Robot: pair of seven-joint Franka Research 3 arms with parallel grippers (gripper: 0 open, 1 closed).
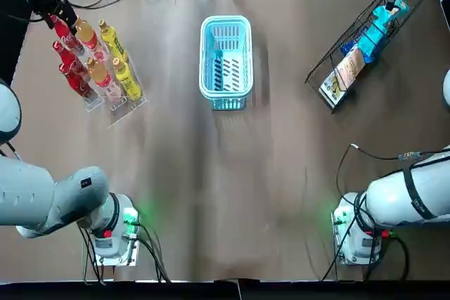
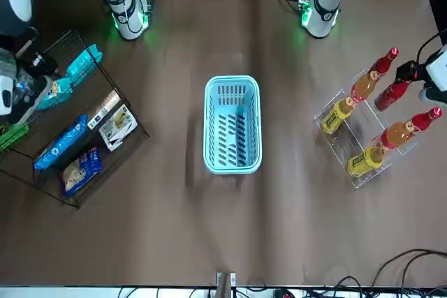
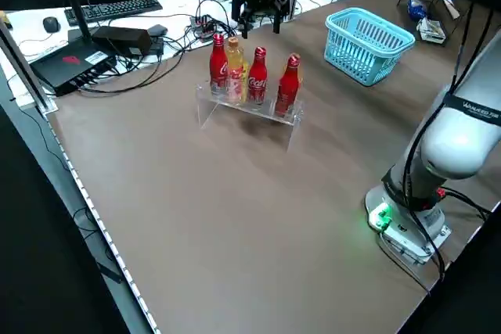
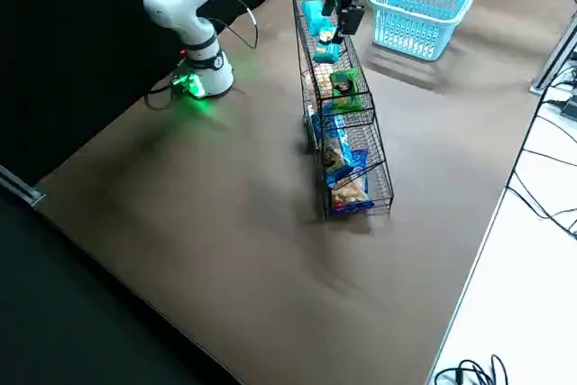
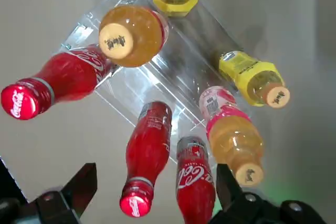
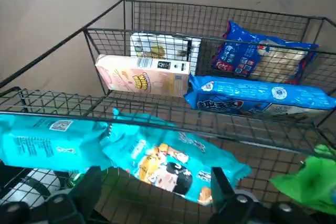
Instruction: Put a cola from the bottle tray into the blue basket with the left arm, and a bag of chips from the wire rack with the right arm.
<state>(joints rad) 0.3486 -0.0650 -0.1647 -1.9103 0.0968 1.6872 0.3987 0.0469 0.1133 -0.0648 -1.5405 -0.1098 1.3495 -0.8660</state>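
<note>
Cola [image 5: 148, 145] waits in the bottle tray [image 5: 173, 85], off to the left of the blue basket [image 1: 226, 61]. The left gripper [image 5: 152, 184] hangs over it with fingers wide, one on each side of the red top, so it can drop down and pinch the neck. Right of the basket is the wire rack [image 6: 52, 103]. The right gripper [image 6: 152, 182] hangs there, fingers wide too, over a teal bag of chips [image 6: 168, 163]. The basket holds nothing yet, so both grabs come first

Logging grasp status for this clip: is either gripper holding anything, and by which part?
Nothing held. Left gripper is open above the cola bottles; right gripper is open above a teal chips bag.
</note>
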